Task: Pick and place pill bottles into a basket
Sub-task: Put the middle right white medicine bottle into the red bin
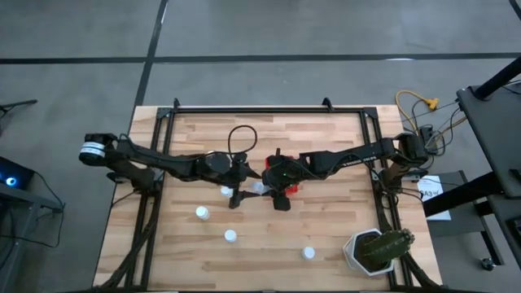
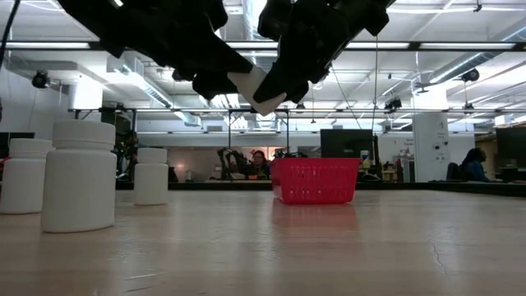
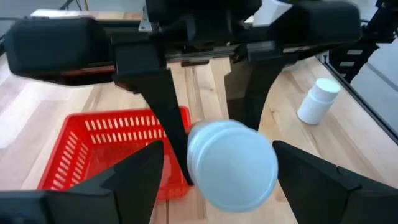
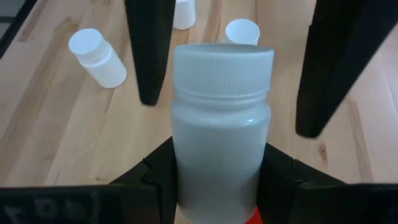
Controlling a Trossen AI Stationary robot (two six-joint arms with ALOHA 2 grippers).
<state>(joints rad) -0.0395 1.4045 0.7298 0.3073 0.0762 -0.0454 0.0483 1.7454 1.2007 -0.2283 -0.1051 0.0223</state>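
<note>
Two slim, matte black jointed robot arms, the left arm (image 1: 163, 163) and the right arm (image 1: 350, 156), are built of tube-like links; the left one ends in a white-and-grey cylindrical shoulder cap (image 1: 91, 150); a thin black cable loop (image 1: 242, 138) arcs above its wrist; small white lettering marks the right forearm; the right wrist carries a tiny green light (image 1: 284, 172); the fingers are flat, tapering black blades.

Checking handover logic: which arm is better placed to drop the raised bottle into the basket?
Right. The right gripper is shut on the pill bottle, with the basket just beneath it. The left gripper is open, its fingers clear of the bottle.
</note>
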